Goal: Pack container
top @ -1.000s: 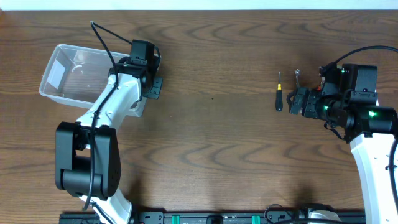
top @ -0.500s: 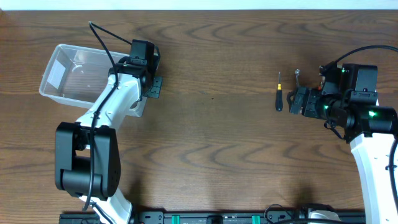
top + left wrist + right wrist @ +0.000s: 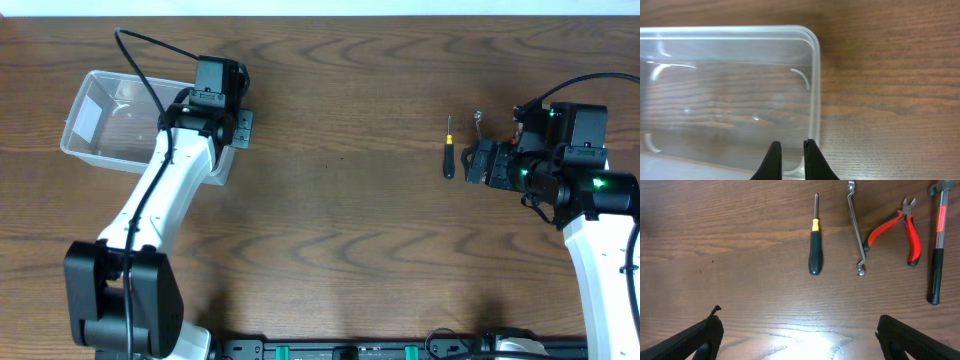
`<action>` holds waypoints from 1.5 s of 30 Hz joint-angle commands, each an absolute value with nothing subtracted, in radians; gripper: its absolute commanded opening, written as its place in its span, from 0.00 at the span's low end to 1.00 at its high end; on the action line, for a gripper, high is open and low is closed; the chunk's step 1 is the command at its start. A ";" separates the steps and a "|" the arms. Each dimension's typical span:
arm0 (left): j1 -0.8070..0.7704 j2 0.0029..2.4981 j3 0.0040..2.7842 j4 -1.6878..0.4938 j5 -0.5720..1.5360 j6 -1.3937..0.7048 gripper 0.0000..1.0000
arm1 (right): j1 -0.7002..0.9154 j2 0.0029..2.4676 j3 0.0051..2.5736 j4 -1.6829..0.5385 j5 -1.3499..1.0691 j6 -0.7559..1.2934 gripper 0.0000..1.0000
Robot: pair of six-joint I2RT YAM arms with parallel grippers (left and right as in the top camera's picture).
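The clear plastic container (image 3: 100,150) lies at the far left of the table. In the left wrist view its rim (image 3: 815,75) runs up from my fingers. My left gripper (image 3: 235,140) is at the tub's right end. Its fingers (image 3: 790,145) are nearly together, just above the rim at the near corner. My right gripper (image 3: 478,163) is open wide and empty (image 3: 797,322), well above bare wood just short of a row of hand tools. The tub is empty.
In front of the right gripper lie a black-handled screwdriver (image 3: 814,250), also seen overhead (image 3: 449,150), a thin wrench (image 3: 856,230), red-handled pliers (image 3: 900,227) and a hammer (image 3: 936,255). The wood tabletop stretches between the two arms.
My left arm has swung left and back, and the container has slid slightly left with it. The right arm and the tools have not moved.
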State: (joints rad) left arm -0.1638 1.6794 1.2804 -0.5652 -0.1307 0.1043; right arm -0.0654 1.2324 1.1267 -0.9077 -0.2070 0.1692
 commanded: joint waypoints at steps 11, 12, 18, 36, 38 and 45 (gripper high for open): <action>-0.132 1.524 1.306 -0.561 -0.177 0.134 0.76 | -0.059 1.231 1.148 -0.886 -0.423 0.168 0.94; -0.117 1.505 1.311 -0.561 -0.177 0.134 0.80 | -0.048 1.231 1.148 -0.882 -0.423 0.168 0.92; 0.030 1.433 1.316 -0.540 -0.177 0.138 0.89 | 0.124 1.240 1.148 -0.820 -0.362 0.242 0.96; 0.370 1.559 1.315 -0.416 -0.158 0.405 0.86 | 0.474 1.586 1.148 -0.534 -0.329 0.365 0.99; 0.389 1.600 1.315 -0.408 -0.158 0.449 0.85 | 0.483 1.593 1.148 -0.534 -0.329 0.355 0.99; 0.436 1.717 1.315 -0.365 -0.157 0.464 0.85 | 0.484 1.579 1.148 -0.532 -0.330 0.336 0.99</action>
State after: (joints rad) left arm 0.4198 1.6890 1.2984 -0.3828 -0.1608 0.4282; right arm 0.4770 1.6005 1.1336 -0.5331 -0.3214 0.3466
